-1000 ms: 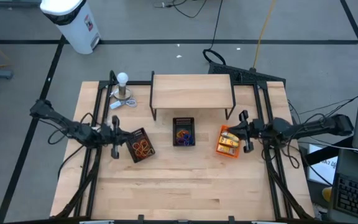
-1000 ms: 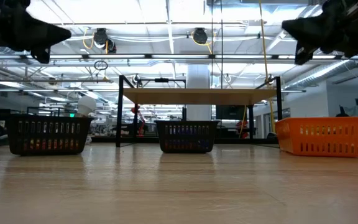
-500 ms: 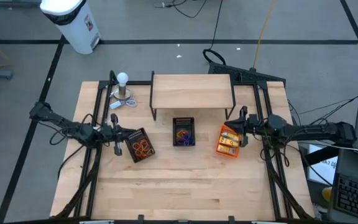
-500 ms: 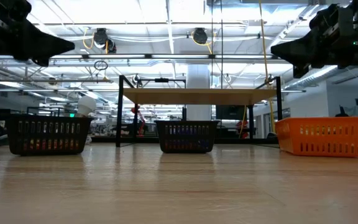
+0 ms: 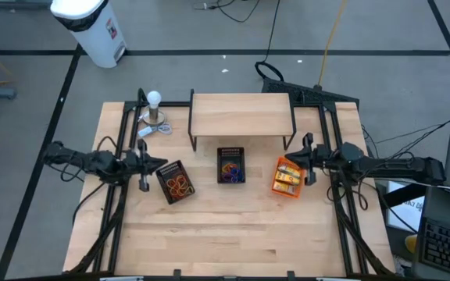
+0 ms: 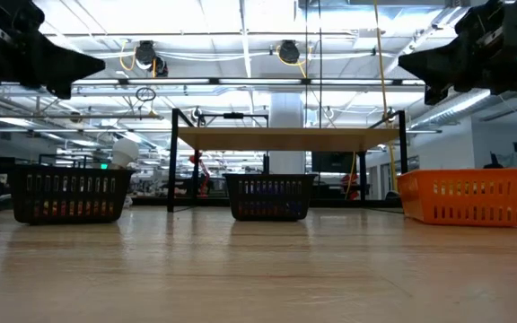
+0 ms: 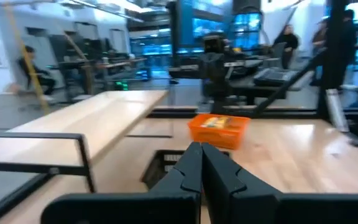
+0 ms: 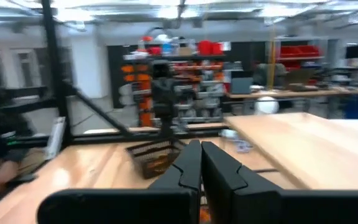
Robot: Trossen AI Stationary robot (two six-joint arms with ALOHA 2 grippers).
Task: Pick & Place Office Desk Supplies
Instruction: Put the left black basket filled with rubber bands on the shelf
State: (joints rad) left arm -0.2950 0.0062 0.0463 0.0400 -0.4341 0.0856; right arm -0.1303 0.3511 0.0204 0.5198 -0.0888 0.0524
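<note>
Three small bins stand in a row on the table. The left black mesh bin [image 5: 176, 182] holds orange and red rubber bands [image 5: 180, 186]. The middle black bin [image 5: 231, 165] holds blue and orange rings [image 5: 230, 167]. The orange bin [image 5: 287, 178] holds yellow packets [image 5: 288, 179]. My left gripper [image 5: 156, 165] hovers shut just left of the left bin, well above the table in the low view [image 6: 101, 63]. My right gripper [image 5: 294, 161] hovers shut over the orange bin's far right corner, also raised [image 6: 404, 65]. Both wrist views show the fingers closed together [image 7: 201, 150] [image 8: 200, 148].
A low wooden shelf [image 5: 241, 115] stands behind the bins at the far side. The white bulb-shaped object [image 5: 154, 108] sits at the far left corner. The near half of the table [image 5: 225, 234] is bare wood. Black frame rails run along both sides.
My left gripper has shifted a little toward the table's far side, staying shut. My right gripper has shifted slightly toward the table's far side and dipped a little, also staying shut. The bins have not moved.
</note>
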